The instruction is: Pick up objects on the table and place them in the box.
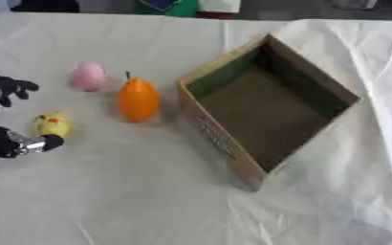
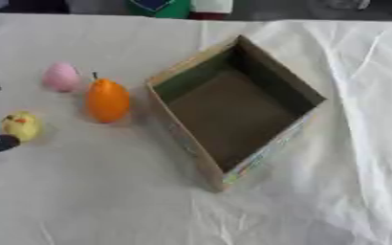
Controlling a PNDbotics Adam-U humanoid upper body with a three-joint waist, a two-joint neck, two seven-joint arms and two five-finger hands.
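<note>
An empty open cardboard box (image 1: 233, 146) lies on the white cloth, right of centre. To its left stands an orange fruit-shaped object (image 1: 137, 100) with a dark stem. A pink egg-shaped object (image 1: 89, 75) sits behind and left of it. A small yellow chick-like toy (image 1: 53, 124) rests near the left edge. My left hand (image 1: 7, 142) reaches in from the left edge. Its upper fingers (image 1: 14, 86) are spread above the toy and its thumb tip lies just below the toy, without closing on it. A bit of my right hand shows at the right edge of the right eye view.
The white cloth (image 1: 149, 206) covers the whole table, with folds at the right. Green and red items (image 1: 179, 6) stand beyond the far edge. Bare cloth stretches in front of the box and the objects.
</note>
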